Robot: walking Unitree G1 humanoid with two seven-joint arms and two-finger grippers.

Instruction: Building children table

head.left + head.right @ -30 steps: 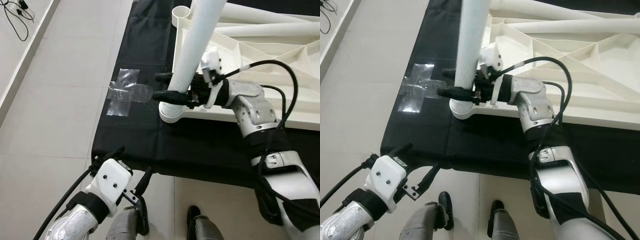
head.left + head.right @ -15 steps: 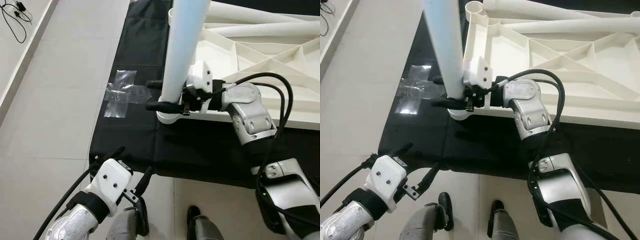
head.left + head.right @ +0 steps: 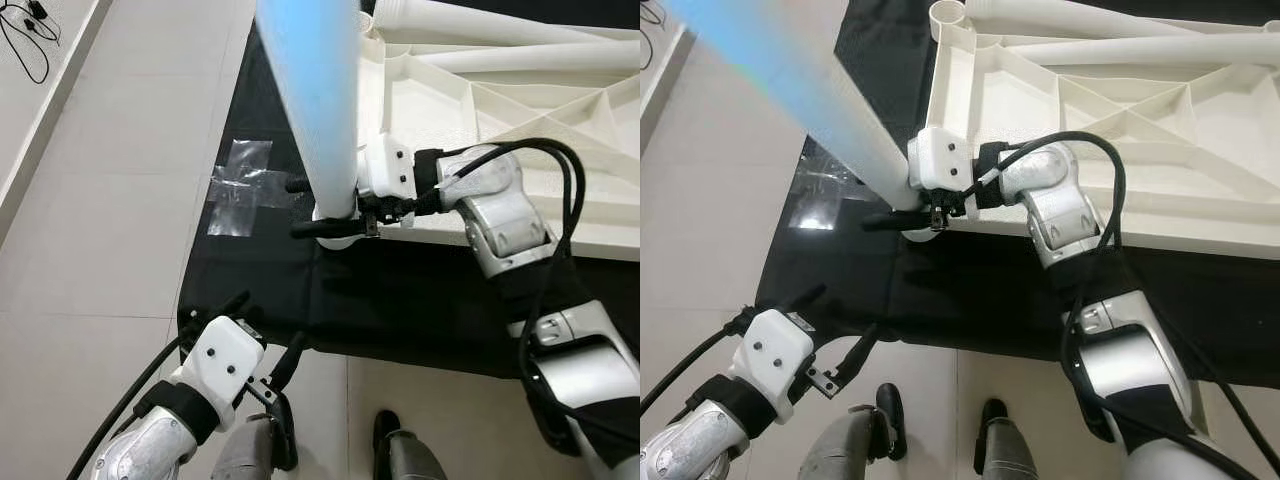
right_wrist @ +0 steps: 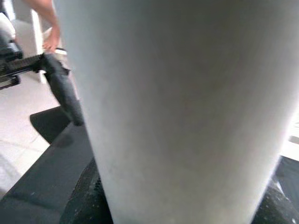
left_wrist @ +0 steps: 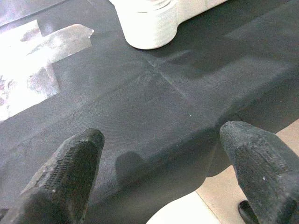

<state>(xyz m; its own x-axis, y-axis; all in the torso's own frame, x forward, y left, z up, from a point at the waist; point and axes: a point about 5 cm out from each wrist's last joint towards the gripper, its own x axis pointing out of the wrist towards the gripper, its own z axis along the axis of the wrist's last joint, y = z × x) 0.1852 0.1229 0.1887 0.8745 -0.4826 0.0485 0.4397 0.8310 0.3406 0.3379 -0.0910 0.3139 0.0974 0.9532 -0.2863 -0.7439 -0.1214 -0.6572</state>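
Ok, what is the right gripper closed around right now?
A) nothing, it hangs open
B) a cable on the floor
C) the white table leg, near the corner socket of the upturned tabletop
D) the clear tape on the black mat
C: the right gripper has its black fingers either side of the white table leg, just above the corner socket of the upturned tabletop.

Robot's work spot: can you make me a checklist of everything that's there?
Surface: black cloth spread over a table on pale tiled floor.
Job's things: white table top lying upside down on the cloth; white leg standing in its corner socket; more white legs lying across the top.
Clutter: clear tape patch at the cloth's edge.
Hands: right hand closed around the leg's base; left hand open, low over the cloth's near edge.
Cables: black cables looping along the right arm; black cord on the floor.
Surroundings: a person's arm and hand.
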